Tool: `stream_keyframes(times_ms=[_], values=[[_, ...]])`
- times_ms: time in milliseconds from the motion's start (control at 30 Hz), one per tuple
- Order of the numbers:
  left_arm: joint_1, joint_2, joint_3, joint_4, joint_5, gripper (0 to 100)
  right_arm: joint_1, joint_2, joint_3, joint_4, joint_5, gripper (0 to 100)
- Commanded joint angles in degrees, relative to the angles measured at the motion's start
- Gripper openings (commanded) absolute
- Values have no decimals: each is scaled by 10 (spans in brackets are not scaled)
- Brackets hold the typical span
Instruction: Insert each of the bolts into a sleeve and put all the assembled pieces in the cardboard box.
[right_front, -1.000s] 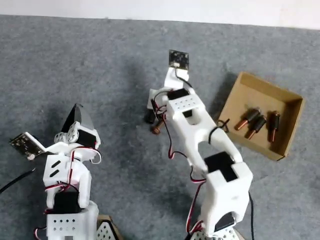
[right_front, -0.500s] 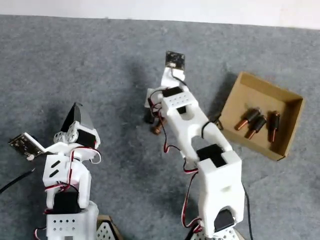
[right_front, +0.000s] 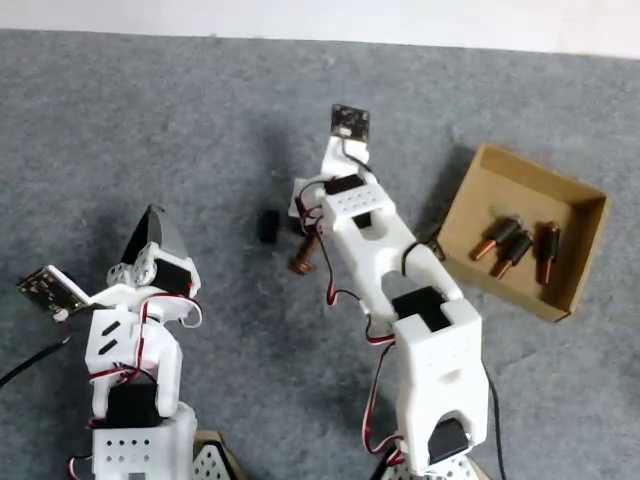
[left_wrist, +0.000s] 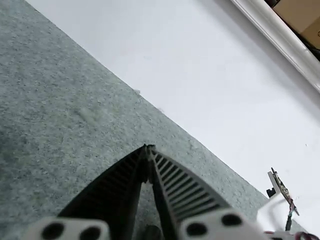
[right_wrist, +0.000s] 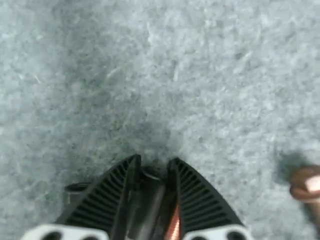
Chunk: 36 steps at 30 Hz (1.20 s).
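Observation:
My right gripper (right_wrist: 152, 160) points down at the grey carpet, shut on a piece that is dark near the tips and copper farther back. In the high view this gripper (right_front: 303, 222) sits mid-table, with a short black piece (right_front: 269, 225) lying loose to its left. A copper piece (right_front: 304, 256) lies at an angle just below it. The cardboard box (right_front: 520, 166) stands at the right and holds three assembled copper pieces (right_front: 497, 238). My left gripper (left_wrist: 148, 150) is shut with nothing in it, and stays at the near left (right_front: 155, 228), away from all parts.
The carpet's far edge meets a white floor (right_front: 320, 18) at the back. Bare carpet lies between the two arms and across the far left. In the right wrist view a copper end (right_wrist: 306, 185) shows at the edge.
The short black piece has slid left, away from the right gripper. The copper piece has shifted slightly left and turned. The right arm edged left; the left arm has not moved.

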Motion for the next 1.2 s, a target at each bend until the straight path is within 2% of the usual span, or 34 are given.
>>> stream_keyframes(times_ms=[0, 167, 433, 733, 967, 1167], values=[[-3, -9, 11, -13, 4, 7, -3, -7, -21, -3, 0, 5], [-3, -9, 11, -13, 4, 7, 12, -7, -25, 65, 0, 5], [-3, -7, 11, -13, 4, 7, 15, -109, -23, 68, 0, 5], [-3, -7, 11, -13, 4, 7, 38, -211, 55, 67, 1, 5], [-3, -7, 11, -13, 4, 7, 68, -291, 179, 78, 113, 5], [-3, -8, 11, -15, 4, 7, 100, -305, 271, 89, 158, 5]])
